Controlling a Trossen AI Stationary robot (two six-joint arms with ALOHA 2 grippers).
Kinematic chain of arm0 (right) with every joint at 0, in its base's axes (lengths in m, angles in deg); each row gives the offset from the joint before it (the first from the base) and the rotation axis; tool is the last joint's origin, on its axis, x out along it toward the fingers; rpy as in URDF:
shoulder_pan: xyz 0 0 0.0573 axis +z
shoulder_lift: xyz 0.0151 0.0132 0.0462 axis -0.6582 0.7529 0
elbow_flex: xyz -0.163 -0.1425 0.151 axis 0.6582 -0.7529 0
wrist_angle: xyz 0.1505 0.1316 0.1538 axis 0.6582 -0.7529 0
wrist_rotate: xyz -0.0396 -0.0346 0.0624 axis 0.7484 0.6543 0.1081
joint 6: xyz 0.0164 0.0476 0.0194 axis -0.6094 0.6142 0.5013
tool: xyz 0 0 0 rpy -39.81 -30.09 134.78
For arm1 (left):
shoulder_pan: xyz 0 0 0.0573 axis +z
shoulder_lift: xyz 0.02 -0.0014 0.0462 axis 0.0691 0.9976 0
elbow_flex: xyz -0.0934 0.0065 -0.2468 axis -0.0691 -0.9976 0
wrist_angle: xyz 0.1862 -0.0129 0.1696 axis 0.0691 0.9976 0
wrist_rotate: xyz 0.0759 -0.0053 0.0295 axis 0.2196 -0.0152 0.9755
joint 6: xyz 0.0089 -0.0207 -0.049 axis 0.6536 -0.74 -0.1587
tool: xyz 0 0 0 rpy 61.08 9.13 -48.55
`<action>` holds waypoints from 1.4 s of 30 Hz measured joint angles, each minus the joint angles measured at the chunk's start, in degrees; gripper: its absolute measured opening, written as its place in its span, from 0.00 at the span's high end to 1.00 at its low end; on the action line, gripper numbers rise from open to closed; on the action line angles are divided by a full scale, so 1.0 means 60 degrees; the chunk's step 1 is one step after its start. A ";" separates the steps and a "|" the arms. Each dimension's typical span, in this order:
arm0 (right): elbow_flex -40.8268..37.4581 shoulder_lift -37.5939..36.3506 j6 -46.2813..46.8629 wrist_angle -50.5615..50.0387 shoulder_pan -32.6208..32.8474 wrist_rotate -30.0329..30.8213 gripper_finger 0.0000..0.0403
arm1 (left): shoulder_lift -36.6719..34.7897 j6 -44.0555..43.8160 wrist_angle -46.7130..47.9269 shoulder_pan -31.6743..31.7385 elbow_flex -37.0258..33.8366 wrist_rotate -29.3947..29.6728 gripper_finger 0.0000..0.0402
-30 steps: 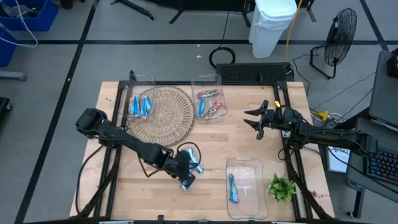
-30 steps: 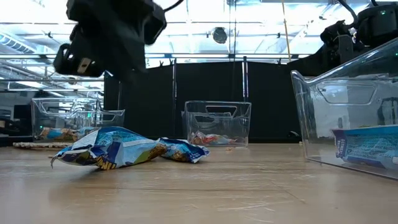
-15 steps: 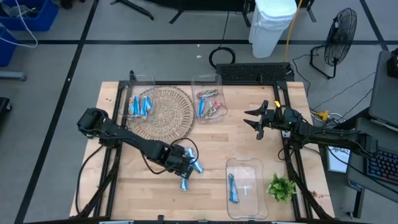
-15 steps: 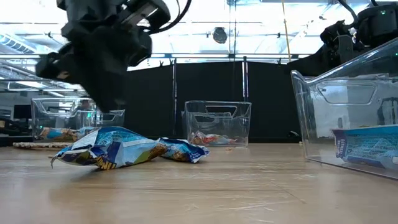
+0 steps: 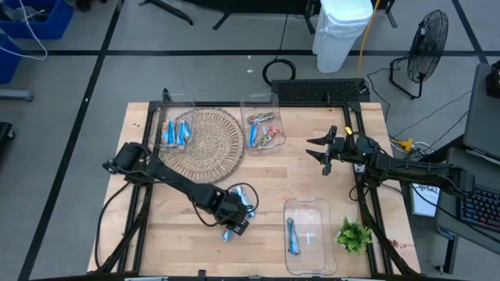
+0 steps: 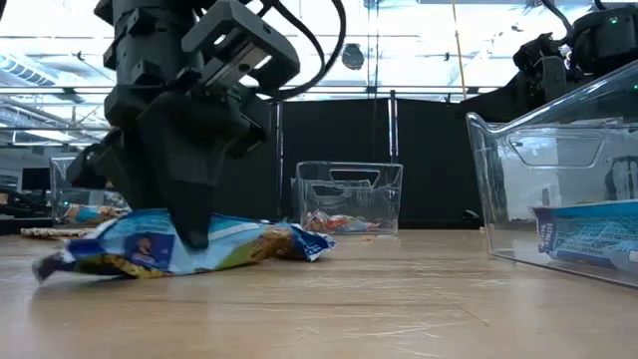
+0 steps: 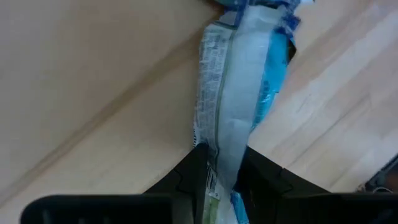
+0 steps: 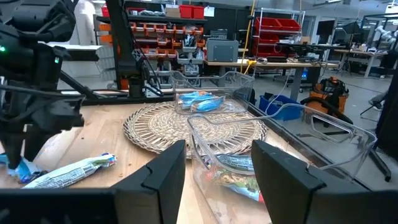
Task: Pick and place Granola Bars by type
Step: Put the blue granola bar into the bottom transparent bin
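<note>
Pick step: left gripper [image 5: 232,225] is down on the desk [image 5: 312,183] around 6 o'clock, not yet closed on a blue granola bar [image 7: 233,118]. Next comes closing the fingers on it. Right gripper [image 5: 324,152] waits spread at 3 o'clock.

— What sort of place is this?
— A workshop or lab: red parts bins [image 8: 155,31] on racks, a workbench [image 8: 273,62], a floor fan [image 5: 426,51], and cables [image 5: 391,74] trailing beside the wooden desk [image 5: 281,176].
</note>
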 joint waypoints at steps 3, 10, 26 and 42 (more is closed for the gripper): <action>0.0000 0.0012 0.0000 0.0012 0.0000 -0.0002 0.57 | 0.0144 0.0102 -0.0258 0.0000 0.0006 -0.0232 0.78; 0.0000 0.0023 0.0000 0.0009 0.0000 0.0000 0.57 | -0.0004 0.0258 -0.0167 0.0081 0.0000 -0.0310 0.78; 0.0000 0.0023 0.0000 0.0012 0.0000 -0.0002 0.57 | -0.1469 0.0826 0.0310 -0.0394 0.0000 0.1272 0.97; 0.0000 0.0030 -0.0002 0.0009 0.0000 -0.0002 0.57 | -0.1100 0.0865 -0.0094 -0.0453 -0.0004 0.1334 0.45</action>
